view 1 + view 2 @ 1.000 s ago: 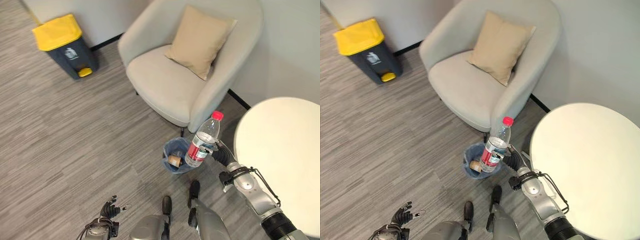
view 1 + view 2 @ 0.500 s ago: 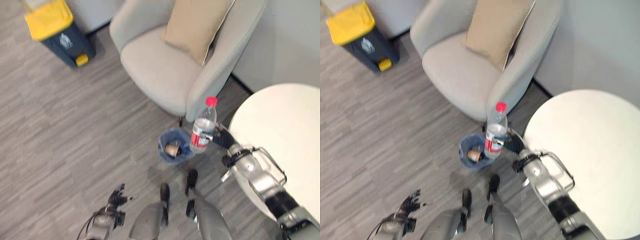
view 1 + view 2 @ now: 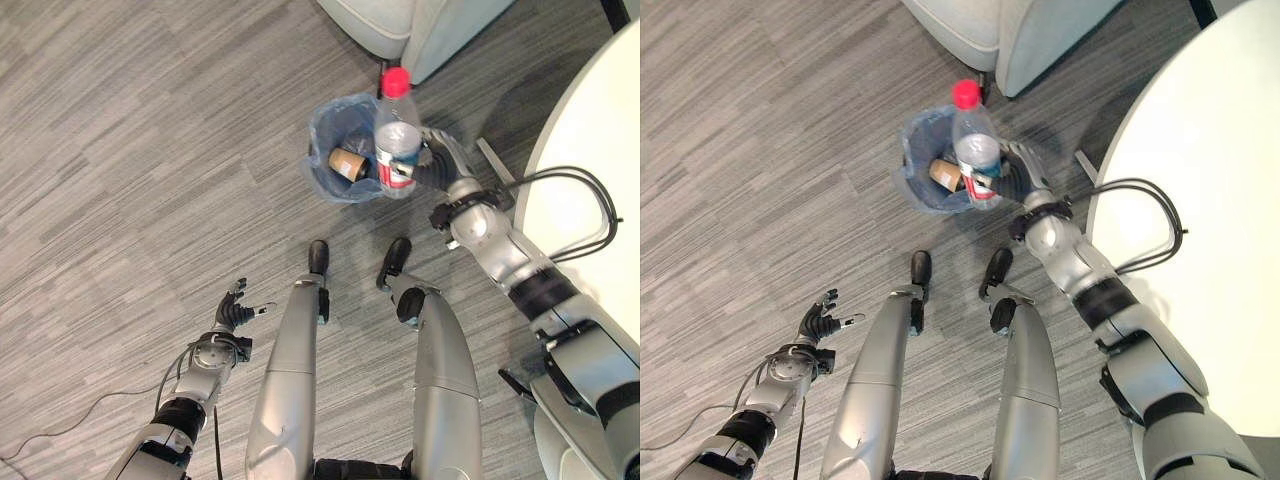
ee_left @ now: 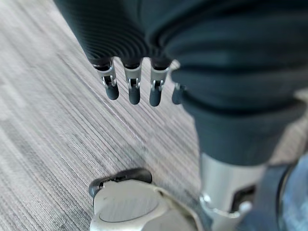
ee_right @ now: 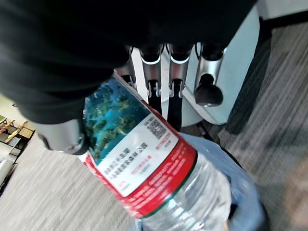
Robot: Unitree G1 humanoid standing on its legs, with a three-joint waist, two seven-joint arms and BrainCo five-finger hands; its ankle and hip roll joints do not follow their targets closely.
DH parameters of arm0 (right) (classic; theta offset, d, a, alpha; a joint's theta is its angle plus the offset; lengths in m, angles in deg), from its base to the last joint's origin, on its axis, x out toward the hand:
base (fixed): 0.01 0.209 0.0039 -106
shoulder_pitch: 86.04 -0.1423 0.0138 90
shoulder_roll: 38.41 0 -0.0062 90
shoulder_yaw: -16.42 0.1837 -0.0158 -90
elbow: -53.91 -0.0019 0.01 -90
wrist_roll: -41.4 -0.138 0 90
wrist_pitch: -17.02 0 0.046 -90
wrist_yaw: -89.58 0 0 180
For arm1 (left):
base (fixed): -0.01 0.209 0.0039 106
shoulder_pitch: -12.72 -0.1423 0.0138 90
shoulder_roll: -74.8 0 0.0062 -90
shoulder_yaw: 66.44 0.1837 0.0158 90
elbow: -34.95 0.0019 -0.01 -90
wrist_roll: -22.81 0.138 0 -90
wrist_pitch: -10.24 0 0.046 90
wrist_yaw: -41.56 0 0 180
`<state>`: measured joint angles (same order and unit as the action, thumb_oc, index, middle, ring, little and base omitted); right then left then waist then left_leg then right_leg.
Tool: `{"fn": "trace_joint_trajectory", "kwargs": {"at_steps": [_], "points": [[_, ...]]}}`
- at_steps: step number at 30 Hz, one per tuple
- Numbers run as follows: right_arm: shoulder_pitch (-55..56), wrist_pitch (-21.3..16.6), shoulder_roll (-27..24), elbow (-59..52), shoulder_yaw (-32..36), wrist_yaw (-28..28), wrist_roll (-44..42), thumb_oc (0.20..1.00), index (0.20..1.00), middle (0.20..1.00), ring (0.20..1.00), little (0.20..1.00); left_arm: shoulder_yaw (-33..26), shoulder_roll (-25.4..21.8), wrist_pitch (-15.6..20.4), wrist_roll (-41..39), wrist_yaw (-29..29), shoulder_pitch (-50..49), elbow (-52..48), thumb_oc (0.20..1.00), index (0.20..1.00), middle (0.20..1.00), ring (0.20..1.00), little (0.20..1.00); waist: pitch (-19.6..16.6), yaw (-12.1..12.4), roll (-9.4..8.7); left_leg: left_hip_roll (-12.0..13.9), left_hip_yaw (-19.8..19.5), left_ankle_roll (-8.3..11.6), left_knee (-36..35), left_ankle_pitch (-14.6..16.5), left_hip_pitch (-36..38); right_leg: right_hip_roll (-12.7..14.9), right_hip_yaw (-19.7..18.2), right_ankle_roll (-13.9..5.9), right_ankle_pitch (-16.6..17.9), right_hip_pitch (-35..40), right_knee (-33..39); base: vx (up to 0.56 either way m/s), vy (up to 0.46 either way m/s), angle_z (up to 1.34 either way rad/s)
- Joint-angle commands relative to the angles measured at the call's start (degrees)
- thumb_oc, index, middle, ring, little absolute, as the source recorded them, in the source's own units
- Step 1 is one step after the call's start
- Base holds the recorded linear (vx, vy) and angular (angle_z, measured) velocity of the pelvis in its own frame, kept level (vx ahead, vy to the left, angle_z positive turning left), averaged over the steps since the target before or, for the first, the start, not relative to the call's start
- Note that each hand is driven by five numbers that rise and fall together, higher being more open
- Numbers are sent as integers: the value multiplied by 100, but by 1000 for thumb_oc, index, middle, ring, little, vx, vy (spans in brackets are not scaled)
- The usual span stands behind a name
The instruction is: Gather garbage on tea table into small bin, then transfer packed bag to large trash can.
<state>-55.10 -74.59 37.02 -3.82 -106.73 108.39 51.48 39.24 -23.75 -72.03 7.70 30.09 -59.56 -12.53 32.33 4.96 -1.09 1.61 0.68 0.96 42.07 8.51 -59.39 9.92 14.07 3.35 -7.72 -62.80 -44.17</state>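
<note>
The right hand point(image 3: 432, 162) has its fingers curled round a clear plastic water bottle with a red cap and a red-and-white label point(image 3: 395, 135), holding it upright directly above the small round bin lined with a blue plastic bag point(image 3: 330, 175). In the right wrist view the silver, dark-tipped fingers point(image 5: 175, 84) wrap the labelled part of the bottle, with the blue liner showing below it. Inside the bin lies a brown, cylinder-shaped piece of rubbish point(image 3: 348, 162). The bin stands on a floor of grey wood-grain planks point(image 3: 130, 150), just in front of the base of a light grey upholstered armchair point(image 3: 405, 25) at the top edge of the head views. To the robot's right, the curved edge of a round cream-white tea table point(image 3: 1200, 200) runs down the side of the scene, near the bin but apart from it. The left hand point(image 3: 236, 312) hangs low at the robot's left side over the floor, well apart from the bin, its fingers loosely spread and holding nothing.
</note>
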Motion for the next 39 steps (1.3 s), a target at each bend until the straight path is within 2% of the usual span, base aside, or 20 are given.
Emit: {"fn": "trace_joint_trajectory", "kwargs": {"at_steps": [1,4,9,10,11,16,22,24,29,33,36,38,39], "points": [[232,-134,-155,474,-7,344,-282,200,200,200,200,200,93,-111,100,-298,-144,-436,-195,1000,1000,1000,1000,1000,-598,39,233,-246,25,-43,-111,140,-246,295,-245,-534,-318,47,265,41,24,20],[-228,-96,-47,984,-80,486,-411,200,200,200,200,200,265,-89,112,-372,-134,-395,-260,1000,1000,1000,1000,1000,-737,145,290,-347,-54,-96,14,159,-663,343,-238,-507,-408,-355,48,54,17,27],[-603,-34,86,1561,-363,505,-467,200,200,200,200,200,495,-39,112,-400,-126,-351,-230,1000,1000,1000,1000,1000,-859,227,323,-451,-149,-112,42,161,-876,405,-249,-506,-475,-573,-78,44,-4,10],[-670,3,163,1837,-441,495,-450,922,922,922,922,922,536,-18,130,-409,-130,-318,-244,1000,1000,1000,1000,1000,-886,239,341,-470,-168,-109,33,151,-927,413,-255,-496,-485,-612,-97,19,-5,5],[-691,16,173,1913,-449,501,-465,1000,1000,1000,1000,1000,551,-8,140,-416,-140,-306,-257,1000,1000,1000,1000,1000,-895,250,344,-483,-171,-109,26,143,-933,415,-253,-496,-482,-618,-102,21,3,6],[-524,42,167,1830,-519,548,-288,1000,1000,1000,1000,1000,520,45,132,-382,-194,-266,-272,1000,1000,1000,1000,1000,-977,222,316,-495,-169,-101,-90,120,-880,393,-259,-502,-458,-573,-28,3,3,1],[-208,83,-150,1144,-841,544,812,1000,1000,1000,1000,1000,344,121,146,-217,-233,-323,-276,1000,1000,1000,1000,1000,-1028,101,231,-440,-165,-76,-331,108,-681,342,-258,-563,-356,-383,219,-4,-3,-1],[-137,145,-283,1148,-1204,400,1422,1000,1000,1000,1000,1000,295,79,159,-138,-247,-325,-286,1000,1000,1000,1000,1000,-1006,91,210,-417,-168,-43,-485,76,-569,331,-236,-610,-312,-275,356,-24,-27,-8],[-222,278,-172,1700,-1633,254,1874,1000,1000,1000,1000,1000,325,2,193,-137,-251,-290,-262,1000,1000,1000,1000,1000,-972,111,236,-413,-189,-20,-510,28,-639,339,-242,-632,-303,-342,367,-6,-31,-2],[-420,471,138,2721,-2099,81,2190,1000,1000,1000,1000,1000,415,-181,256,-276,-254,-234,-312,1000,1000,1000,1000,1000,-908,218,348,-486,-213,-19,-376,-17,-906,384,-283,-615,-351,-636,119,5,-39,2],[-448,534,271,3154,-2124,40,2151,1000,1000,1000,1000,1000,464,-210,284,-351,-252,-179,-331,1000,1000,1000,1000,1000,-878,256,416,-525,-215,-24,-254,-38,-1052,417,-290,-600,-382,-800,-63,1,-20,9],[-442,529,346,3274,-2053,28,1997,200,200,200,200,200,494,-210,277,-356,-237,-156,-375,1000,1000,1000,1000,1000,-874,273,447,-549,-209,-33,-186,-51,-1130,420,-315,-582,-396,-899,-170,-5,-26,17],[-417,505,389,3278,-1933,53,1801,200,200,200,200,200,515,-183,273,-351,-233,-157,-376,1000,1000,1000,1000,1000,-885,275,458,-567,-210,-47,-156,-59,-1164,411,-328,-569,-396,-952,-224,-13,-16,15]]}}
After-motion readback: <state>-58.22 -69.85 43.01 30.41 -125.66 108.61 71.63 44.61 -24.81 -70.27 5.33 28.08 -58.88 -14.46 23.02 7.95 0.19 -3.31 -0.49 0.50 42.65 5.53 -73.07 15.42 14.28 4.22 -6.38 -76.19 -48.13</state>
